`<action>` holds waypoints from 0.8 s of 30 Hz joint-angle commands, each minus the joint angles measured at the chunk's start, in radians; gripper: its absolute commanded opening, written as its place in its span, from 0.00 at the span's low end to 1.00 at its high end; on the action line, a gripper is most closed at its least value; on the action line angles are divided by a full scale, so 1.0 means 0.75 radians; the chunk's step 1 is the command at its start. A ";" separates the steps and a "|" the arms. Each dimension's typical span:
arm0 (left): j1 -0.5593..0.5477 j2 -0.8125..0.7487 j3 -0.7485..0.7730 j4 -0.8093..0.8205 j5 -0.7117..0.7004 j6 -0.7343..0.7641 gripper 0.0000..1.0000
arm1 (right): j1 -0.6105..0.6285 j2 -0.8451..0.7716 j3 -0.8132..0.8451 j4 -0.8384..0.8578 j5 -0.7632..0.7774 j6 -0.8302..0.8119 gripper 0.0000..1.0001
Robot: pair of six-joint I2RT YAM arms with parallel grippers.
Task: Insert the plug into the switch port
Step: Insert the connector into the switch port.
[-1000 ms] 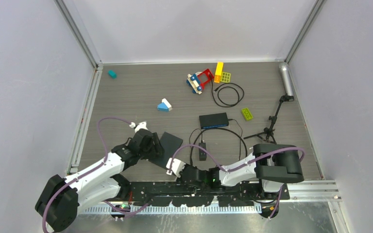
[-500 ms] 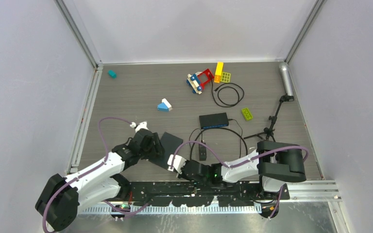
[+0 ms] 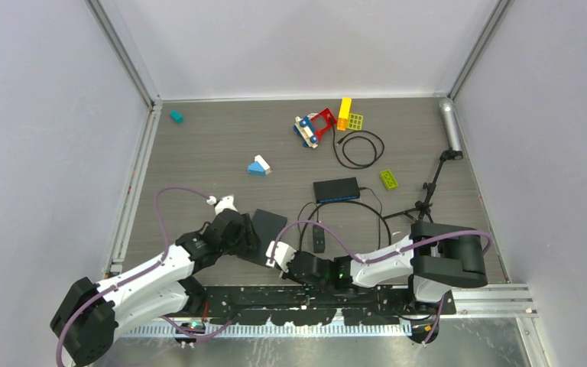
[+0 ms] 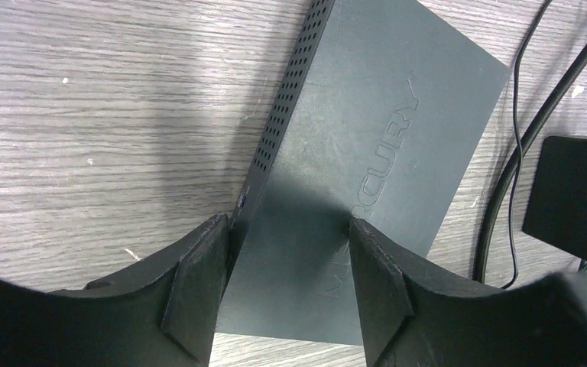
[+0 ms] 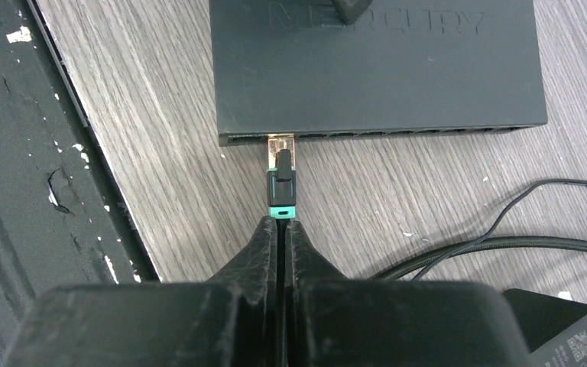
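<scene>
Hidden first: in top view the plug and the end port can't be seen, as the R arm covers them. There the switch shows only as a dark slab, half under the L gripper. In L wrist view the switch's near end sits behind the fingers, and the lettering is partly in shadow. In R wrist view the switch's far part is cut off at the top. The port row is in shade, so ports can't be counted. The power brick is cut off at the corner.

Surface: grey wood-grain table w/ a scuffed black rail along the near edge. Pale plain walls on three sides, alu posts at the far corners. Toy blocks sit near the far edge and a teal block by the far-left corner. Cable loop and flat black box are mid-table, a small stand by the right edge.

Task items: the switch is matte black and flat, w/ an embossed logo on top and vent holes down one side. It lies close to the near edge, left of middle. The plug has a clear tip w/ gold contacts, a black latch and boot, and a teal band at the back. Its tip is at the mouth of the end port. R gripper jaws are pressed together on the plug's rear. L gripper jaws are apart, one finger against the vented side, the other over the top face.
</scene>
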 commanded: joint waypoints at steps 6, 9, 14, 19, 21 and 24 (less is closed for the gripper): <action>-0.117 -0.009 -0.057 -0.124 0.182 -0.102 0.52 | -0.036 -0.002 0.143 0.202 0.126 0.041 0.00; -0.142 0.038 -0.048 -0.094 0.176 -0.103 0.52 | -0.036 0.024 0.146 0.236 0.110 0.023 0.01; -0.207 0.116 -0.027 -0.041 0.155 -0.108 0.52 | -0.036 0.046 0.151 0.266 0.091 -0.045 0.01; -0.242 0.144 -0.017 -0.021 0.146 -0.102 0.51 | -0.041 0.035 0.172 0.272 0.082 -0.102 0.00; -0.248 0.143 -0.019 -0.016 0.146 -0.098 0.52 | -0.047 0.024 0.186 0.268 0.055 -0.112 0.01; -0.254 0.138 -0.022 -0.013 0.147 -0.095 0.51 | -0.054 0.013 0.205 0.267 0.038 -0.120 0.00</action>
